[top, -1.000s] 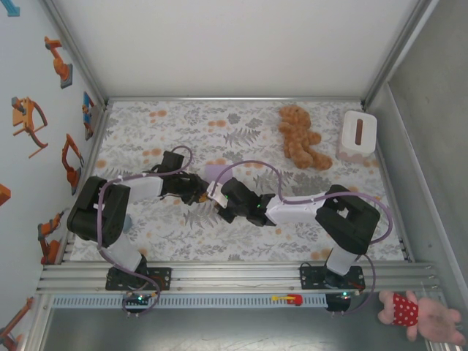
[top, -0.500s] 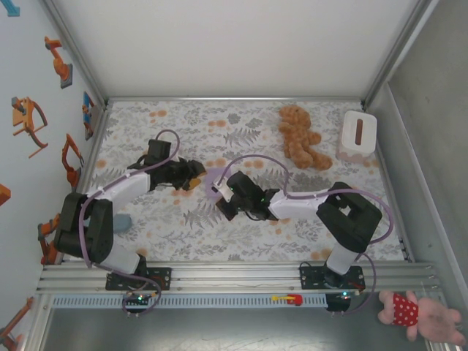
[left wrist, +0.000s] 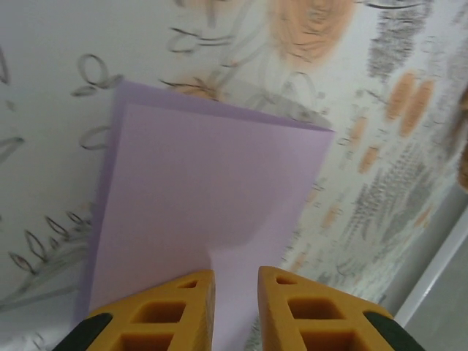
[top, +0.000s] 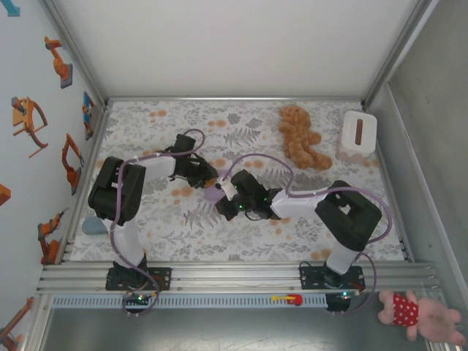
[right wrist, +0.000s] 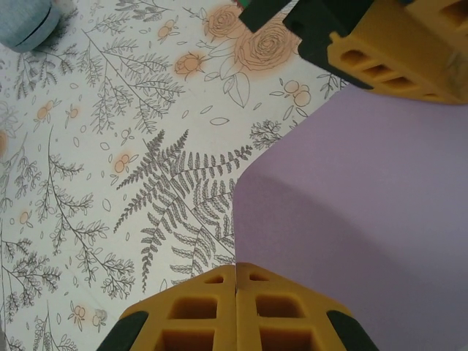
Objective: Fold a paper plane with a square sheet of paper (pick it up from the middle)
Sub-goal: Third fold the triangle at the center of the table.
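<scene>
Paper sheet [left wrist: 205, 197], seemingly folded, lies outside white box [top: 358, 135].

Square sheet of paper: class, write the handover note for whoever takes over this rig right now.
Claws: the left claw is narrowly open, its jaws straddling one edge of the square sheet of paper. The right claw is shut, pinching another edge.
Where: the sheet is mid-table between the two claws, bowed up off the floral cloth.
Done: it looks folded over once; two layers show, with edges slightly offset.
Left: no pointed nose or wings yet, so the plane folds remain.
</scene>
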`<state>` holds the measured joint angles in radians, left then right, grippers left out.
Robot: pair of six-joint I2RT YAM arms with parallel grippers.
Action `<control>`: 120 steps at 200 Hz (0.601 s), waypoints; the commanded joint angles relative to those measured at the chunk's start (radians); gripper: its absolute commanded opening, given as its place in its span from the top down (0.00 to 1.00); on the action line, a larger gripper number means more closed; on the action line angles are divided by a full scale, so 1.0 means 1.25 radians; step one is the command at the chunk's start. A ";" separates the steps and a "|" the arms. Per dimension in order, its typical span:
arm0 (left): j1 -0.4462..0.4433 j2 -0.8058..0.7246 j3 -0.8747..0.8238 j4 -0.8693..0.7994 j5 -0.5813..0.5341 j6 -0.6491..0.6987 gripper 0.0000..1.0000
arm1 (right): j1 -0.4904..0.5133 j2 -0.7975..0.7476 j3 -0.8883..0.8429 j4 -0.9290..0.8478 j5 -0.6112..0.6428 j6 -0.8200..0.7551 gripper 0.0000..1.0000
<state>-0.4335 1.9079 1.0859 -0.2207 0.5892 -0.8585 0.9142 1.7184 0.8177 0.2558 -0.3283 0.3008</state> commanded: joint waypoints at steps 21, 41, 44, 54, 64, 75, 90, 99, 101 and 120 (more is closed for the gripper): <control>-0.012 0.039 0.029 -0.066 -0.022 0.044 0.80 | -0.022 0.030 0.008 -0.002 -0.022 0.047 1.00; -0.014 0.049 0.028 -0.073 -0.023 0.049 0.81 | -0.032 0.044 0.020 -0.010 -0.018 0.065 1.00; -0.014 0.050 0.027 -0.073 -0.023 0.049 0.81 | -0.034 0.046 0.021 -0.010 -0.016 0.069 1.00; -0.014 0.053 0.027 -0.075 -0.024 0.050 0.81 | -0.039 0.051 0.023 -0.011 -0.007 0.080 1.00; -0.014 0.054 0.028 -0.076 -0.023 0.052 0.81 | -0.044 0.055 0.026 -0.015 0.004 0.091 1.00; -0.014 0.054 0.027 -0.078 -0.023 0.052 0.81 | -0.046 0.055 0.029 -0.024 0.021 0.098 1.00; -0.014 0.057 0.032 -0.082 -0.023 0.056 0.82 | -0.048 0.055 0.034 -0.040 0.044 0.102 1.00; -0.014 0.058 0.032 -0.083 -0.022 0.058 0.82 | -0.048 0.054 0.035 -0.048 0.058 0.102 1.00; -0.015 0.058 0.033 -0.084 -0.022 0.059 0.82 | -0.048 0.053 0.036 -0.050 0.061 0.102 1.00; -0.015 0.061 0.036 -0.087 -0.022 0.062 0.82 | -0.049 0.049 0.042 -0.071 0.091 0.104 1.00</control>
<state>-0.4454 1.9465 1.1202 -0.2665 0.5770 -0.8120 0.8585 1.7775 0.8387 0.2138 -0.2848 0.4091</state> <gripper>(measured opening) 0.183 0.049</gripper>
